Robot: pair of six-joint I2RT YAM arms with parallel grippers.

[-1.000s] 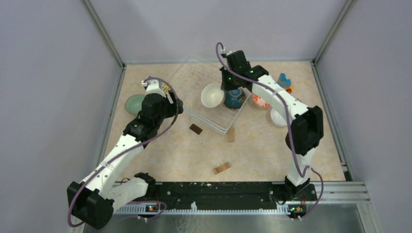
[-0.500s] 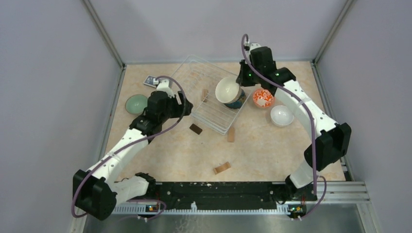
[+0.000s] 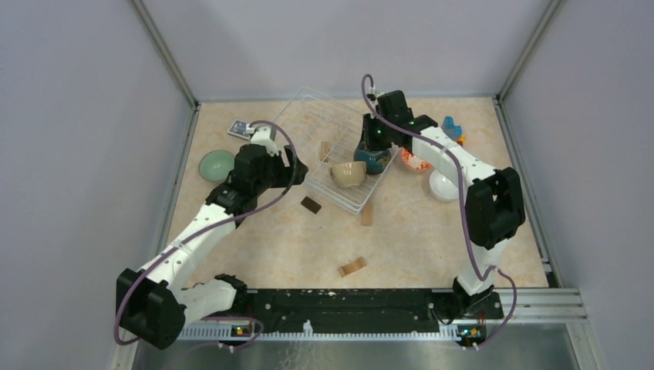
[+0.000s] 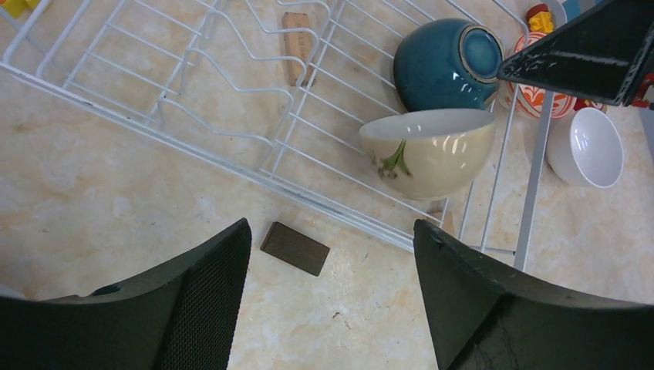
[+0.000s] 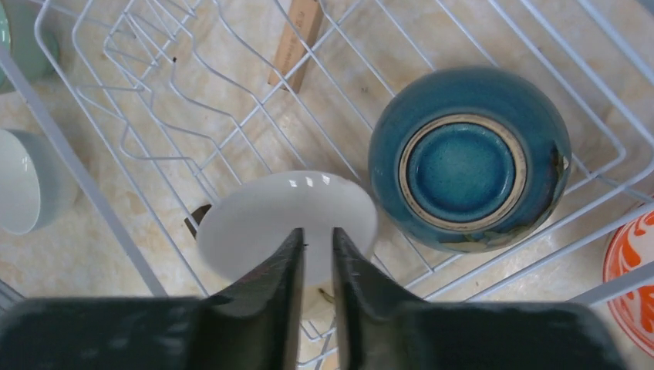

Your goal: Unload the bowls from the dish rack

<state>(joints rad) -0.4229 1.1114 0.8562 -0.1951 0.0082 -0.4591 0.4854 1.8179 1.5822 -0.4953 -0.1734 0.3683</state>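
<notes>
Pale marbled table between grey walls carries the dish rack in its middle. Left of the rack you have the pale green bowl on the table. The right wrist view also shows a whitish bowl just outside the rack's left wall.

The left gripper hovers beside the rack's left wall, its jaws wide apart and empty.

Inside the rack are two bowls: the beige bowl lying on its side, and the dark teal bowl upside down just beside it. The right gripper hangs above them, jaws almost together and, as far as I can see, nothing between them.

Right of the rack stand the orange-patterned bowl and a white bowl.

I judge that four of six bowls are out and you have two left to unload.
</notes>
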